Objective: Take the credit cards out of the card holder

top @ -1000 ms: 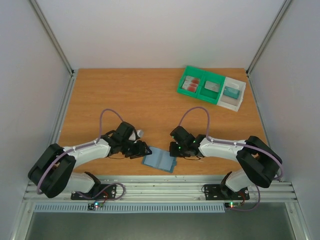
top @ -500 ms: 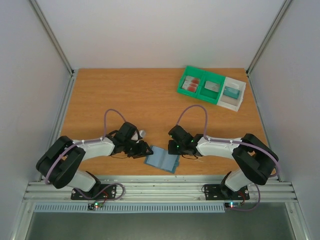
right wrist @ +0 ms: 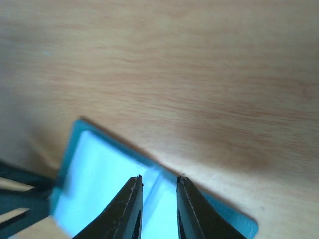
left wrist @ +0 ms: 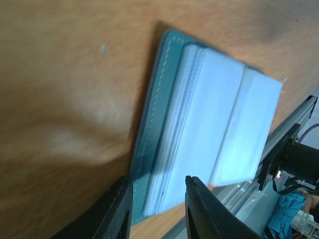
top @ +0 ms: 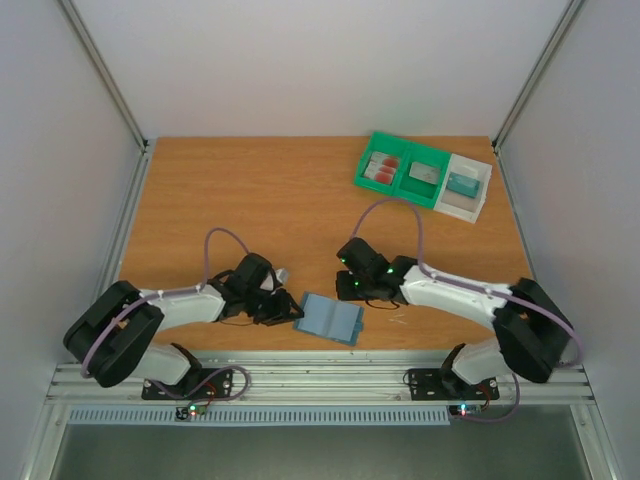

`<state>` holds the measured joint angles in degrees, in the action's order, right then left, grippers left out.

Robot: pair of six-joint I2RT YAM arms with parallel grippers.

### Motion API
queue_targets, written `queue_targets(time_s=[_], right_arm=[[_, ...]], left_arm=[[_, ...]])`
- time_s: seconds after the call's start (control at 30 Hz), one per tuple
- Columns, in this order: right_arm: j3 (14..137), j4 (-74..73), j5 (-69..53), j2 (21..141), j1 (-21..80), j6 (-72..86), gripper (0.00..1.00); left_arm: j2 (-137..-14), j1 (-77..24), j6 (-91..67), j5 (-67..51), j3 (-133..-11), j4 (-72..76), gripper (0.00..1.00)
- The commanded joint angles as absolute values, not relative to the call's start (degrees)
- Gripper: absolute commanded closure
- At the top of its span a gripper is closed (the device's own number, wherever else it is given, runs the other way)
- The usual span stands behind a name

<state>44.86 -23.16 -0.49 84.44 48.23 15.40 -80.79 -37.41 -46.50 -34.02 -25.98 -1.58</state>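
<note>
Card holder (top: 331, 318): flat, near edge | left gripper (left wrist: 159, 182): straddling its edge, grip unclear | right gripper (right wrist: 159, 179): slightly parted

"Where's the overhead one looking from?"

"High up behind the near side, tilted down. It's far enough off to take in the whole orange-brown wooden table (top: 250, 200)."

"And the wrist two?"

"Both are very close and low. The left skims along the slate blue-grey bifold wallet (left wrist: 199, 124) towards the table's near edge. The right looks steeply down on it. All three views share that wallet."
</note>
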Motion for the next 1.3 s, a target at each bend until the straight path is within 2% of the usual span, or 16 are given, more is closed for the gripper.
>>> queue_targets(time_s=[0.0,0.1,0.27,0.47,0.73,0.9,1.17,1.27], right_arm=[[45.7,-32.82,-2.78,75.43,48.6,15.7,0.74],[42.63,-32.39,-4.51,72.72,48.77,18.89,0.71],[39.96,-29.89,-6.8,71.16,48.94,21.89,0.71],[36.92,-27.56,-6.3,72.16,49.39,24.51,0.72],[35.41,-23.69,-5.99,77.26,50.01,23.72,0.81],[33.57,-21.14,-5.89,79.01,50.01,24.24,0.92],[32.44,-20.0,-5.23,79.16,50.01,24.16,0.93],[32.17,-19.89,-5.17,79.36,50.01,24.21,0.93]], left_arm=[[-76.58,-38.65,-51.04,-34.33,-22.39,1.77,0.69],[-72.57,-39.4,-53.05,-33.7,-21.63,1.95,0.67],[-68.44,-39.46,-51.39,-32.27,-23.91,-2.5,0.62],[-71.95,-39.46,-47.45,-31.92,-25.71,-2.3,0.6],[-78.22,-39.51,-48.76,-33.7,-25.31,4.74,0.59],[-81.63,-39.64,-49.6,-33.94,-24.05,8.4,0.6],[-87.03,-40.15,-54.01,-35.85,-22.37,17.44,0.61],[-87.26,-40.7,-56.16,-36.66,-21.82,20.15,0.66]])
